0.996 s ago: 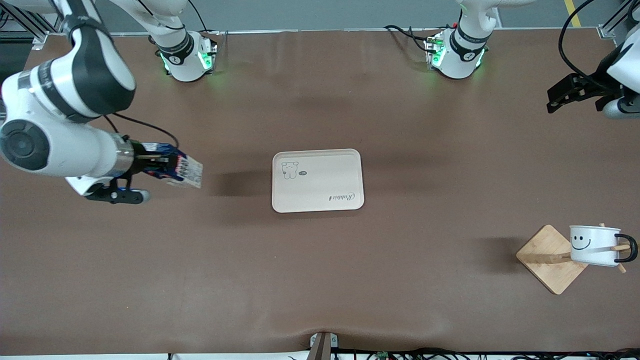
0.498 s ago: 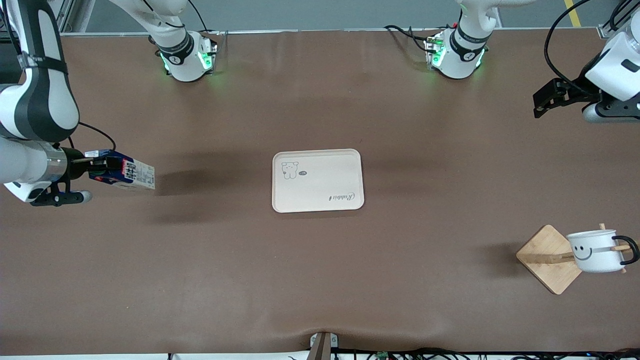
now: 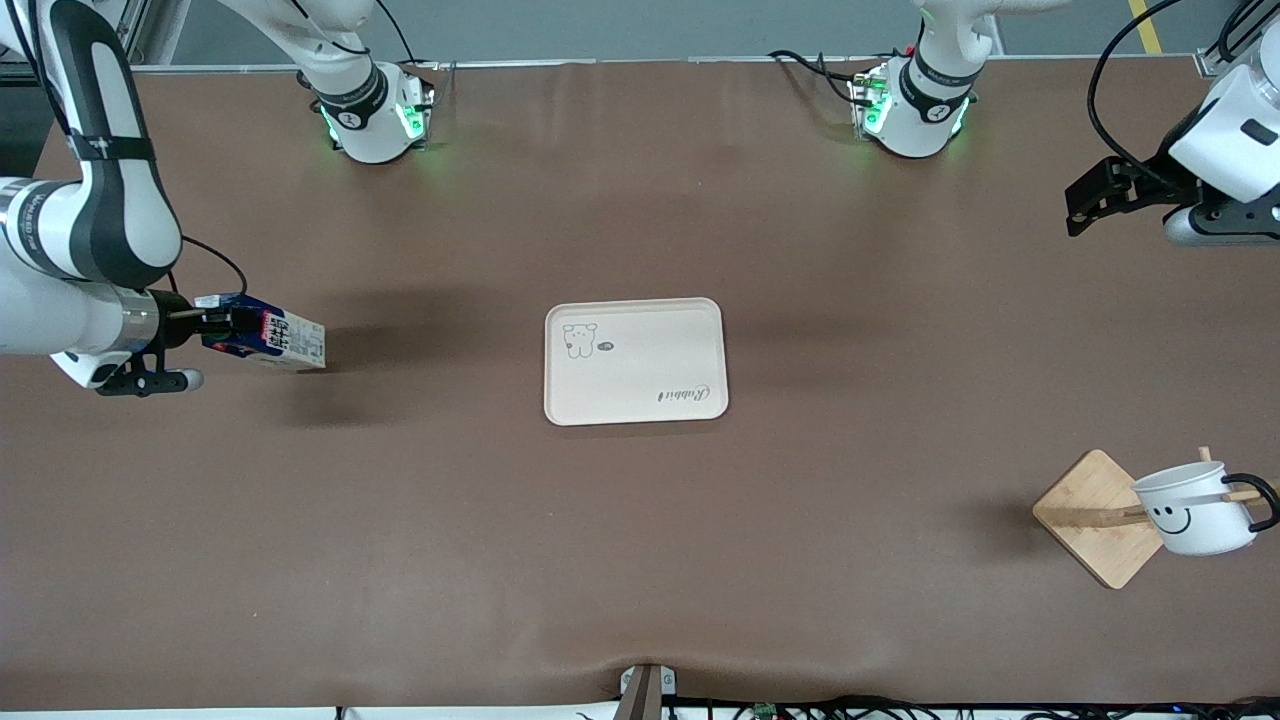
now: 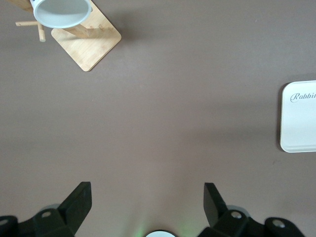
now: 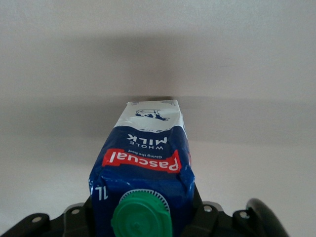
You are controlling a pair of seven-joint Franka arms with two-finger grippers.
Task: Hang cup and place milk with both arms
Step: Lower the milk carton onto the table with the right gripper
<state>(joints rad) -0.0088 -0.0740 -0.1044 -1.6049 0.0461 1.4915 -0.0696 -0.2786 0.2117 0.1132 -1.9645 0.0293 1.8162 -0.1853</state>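
blue milk carton: gripped upright in the right gripper, left edge of the frame.
white cup: hung by its handle on the wooden rack, lower right.
left gripper: held spread and empty, upper right.
tray: centre.

A cream tray lies mid-table. A bamboo rack stands nearer the front camera, toward the left arm's end.
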